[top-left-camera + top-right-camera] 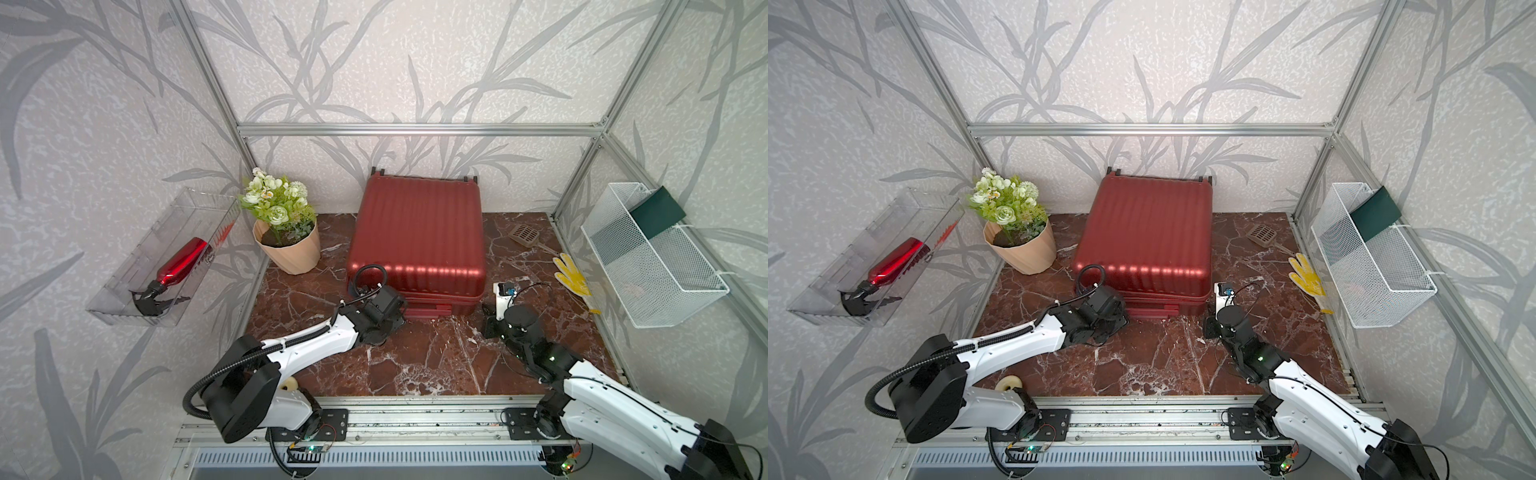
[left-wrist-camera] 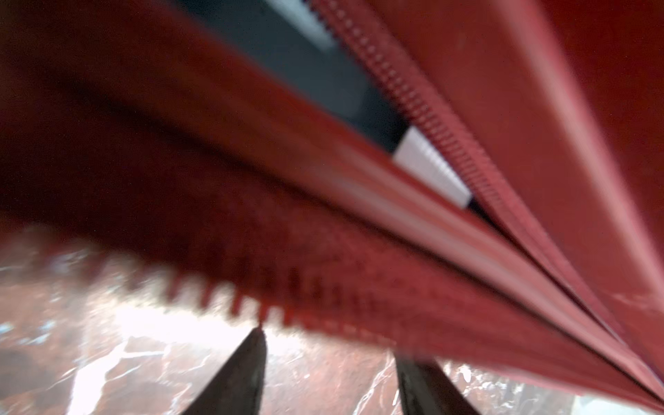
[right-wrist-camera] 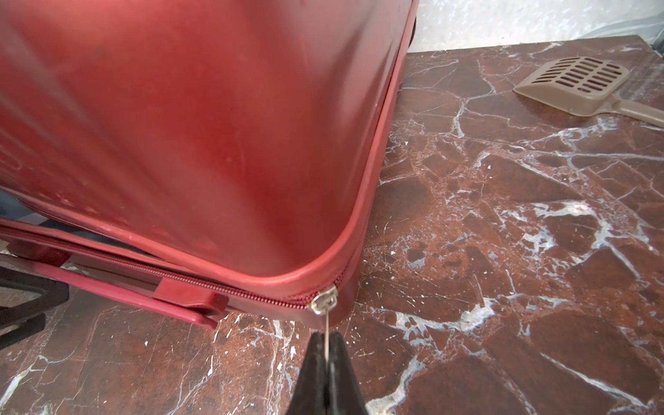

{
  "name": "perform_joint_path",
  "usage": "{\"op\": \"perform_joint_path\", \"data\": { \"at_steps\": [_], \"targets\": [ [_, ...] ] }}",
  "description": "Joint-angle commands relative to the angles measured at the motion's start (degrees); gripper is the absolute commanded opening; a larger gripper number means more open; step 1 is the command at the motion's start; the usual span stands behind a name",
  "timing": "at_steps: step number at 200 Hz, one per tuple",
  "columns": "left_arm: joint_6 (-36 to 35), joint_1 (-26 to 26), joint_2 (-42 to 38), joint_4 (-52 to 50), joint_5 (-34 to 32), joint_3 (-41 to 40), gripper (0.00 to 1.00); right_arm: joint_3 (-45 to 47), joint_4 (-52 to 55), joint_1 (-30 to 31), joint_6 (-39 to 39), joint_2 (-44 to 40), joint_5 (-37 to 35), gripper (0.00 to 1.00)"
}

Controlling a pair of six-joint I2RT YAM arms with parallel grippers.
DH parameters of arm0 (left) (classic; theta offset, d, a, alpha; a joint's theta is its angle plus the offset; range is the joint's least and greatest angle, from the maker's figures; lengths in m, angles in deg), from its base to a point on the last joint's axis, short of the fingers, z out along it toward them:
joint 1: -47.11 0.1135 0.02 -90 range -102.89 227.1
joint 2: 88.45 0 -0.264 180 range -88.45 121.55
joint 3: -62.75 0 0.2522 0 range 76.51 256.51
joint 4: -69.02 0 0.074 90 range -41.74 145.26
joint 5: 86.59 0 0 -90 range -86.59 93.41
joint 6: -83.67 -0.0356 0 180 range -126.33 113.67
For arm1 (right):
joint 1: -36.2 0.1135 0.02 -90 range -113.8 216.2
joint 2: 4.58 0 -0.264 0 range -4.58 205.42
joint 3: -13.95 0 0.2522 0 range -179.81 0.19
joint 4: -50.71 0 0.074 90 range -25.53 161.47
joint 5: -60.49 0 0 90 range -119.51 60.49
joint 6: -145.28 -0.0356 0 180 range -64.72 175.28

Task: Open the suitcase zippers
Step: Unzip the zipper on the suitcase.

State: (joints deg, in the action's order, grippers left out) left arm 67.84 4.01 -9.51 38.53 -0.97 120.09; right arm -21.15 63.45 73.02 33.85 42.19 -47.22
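The dark red ribbed suitcase (image 1: 417, 232) (image 1: 1146, 232) lies flat at the back middle of the marble table. In the left wrist view the zippers' track is parted: one row of teeth (image 2: 431, 118) runs along the upper shell, and the loose lower tape (image 2: 287, 287) hangs over my left gripper (image 2: 332, 346). That gripper is open at the case's near-left corner, one fingertip (image 2: 259, 336) touching the tape's teeth. My right gripper (image 3: 325, 345) (image 1: 488, 311) is shut on the thin metal pull of the silver slider (image 3: 324, 301) at the near-right corner.
A flower pot (image 1: 286, 249) stands left of the case. A tan slotted scoop (image 1: 525, 237) and a yellow glove (image 1: 573, 278) lie to its right. A white wire basket (image 1: 652, 257) hangs on the right wall, and a clear bin with a red spray bottle (image 1: 183, 262) on the left wall.
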Motion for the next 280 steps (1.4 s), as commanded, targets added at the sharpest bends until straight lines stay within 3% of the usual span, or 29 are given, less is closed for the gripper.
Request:
{"op": "perform_joint_path", "data": {
  "at_steps": [1,72,134,184,234,280],
  "targets": [
    [3.0,1.0,-0.2,13.5,-2.9,0.4,0.5,0.6,1.5,0.0,0.0,-1.5,-2.7,0.0],
    [1.9,0.7,-3.3,12.0,-4.7,1.5,0.46,0.5,1.1,0.0,-0.4,-0.7,-2.3,0.0],
    [1.7,0.7,-5.1,15.7,-1.6,1.8,0.36,0.8,1.9,0.0,-0.5,-1.2,-2.9,0.0],
    [4.0,0.7,-6.7,13.9,-2.0,0.6,0.35,1.0,1.5,0.0,-0.8,-1.0,-3.2,0.0],
    [7.8,0.8,-1.5,14.2,-0.9,0.1,0.37,1.0,1.8,0.0,-1.1,-1.3,-3.6,0.0],
    [6.6,0.2,-3.5,10.4,-2.2,1.1,0.35,1.1,2.2,0.0,-1.0,-1.5,-4.0,0.0]
  ]
}}
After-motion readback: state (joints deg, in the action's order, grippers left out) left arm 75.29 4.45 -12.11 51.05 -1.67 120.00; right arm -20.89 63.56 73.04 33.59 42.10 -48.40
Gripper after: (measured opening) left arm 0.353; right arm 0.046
